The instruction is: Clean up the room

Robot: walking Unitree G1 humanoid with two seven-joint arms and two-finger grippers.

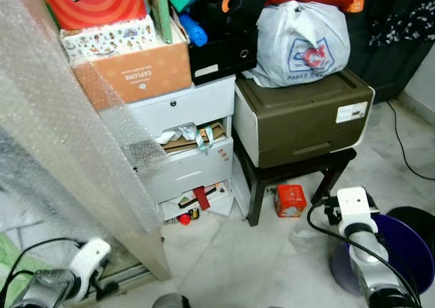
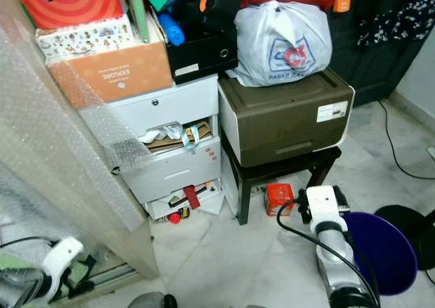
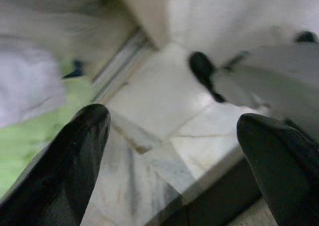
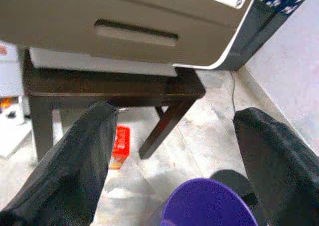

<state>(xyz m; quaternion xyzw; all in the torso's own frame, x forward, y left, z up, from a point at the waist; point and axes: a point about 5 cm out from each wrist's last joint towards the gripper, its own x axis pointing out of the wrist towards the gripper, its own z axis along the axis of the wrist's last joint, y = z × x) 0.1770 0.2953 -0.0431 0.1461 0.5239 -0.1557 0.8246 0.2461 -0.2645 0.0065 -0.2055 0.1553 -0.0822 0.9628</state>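
A small red box (image 1: 290, 200) lies on the marble floor under a dark stool (image 1: 285, 175); in the right wrist view the red box (image 4: 119, 146) sits beyond the fingers. A purple basin (image 1: 401, 253) stands on the floor at the right, beside my right arm (image 1: 357, 216). My right gripper (image 4: 175, 115) is open, held low above the basin's rim (image 4: 209, 206), with nothing between its fingers. My left gripper (image 3: 173, 118) hangs open over bare floor tiles, near a green cloth (image 3: 25, 141). The left arm (image 1: 81, 264) is at the lower left.
A brown plastic drawer box (image 1: 302, 117) with a white bag (image 1: 299, 43) on top rests on the stool. A white drawer unit (image 1: 183, 151) has cluttered open drawers, with a small red thing (image 1: 184, 219) at its foot. A bubble-wrapped panel (image 1: 61, 138) leans at left. A black cable (image 1: 401, 145) trails at right.
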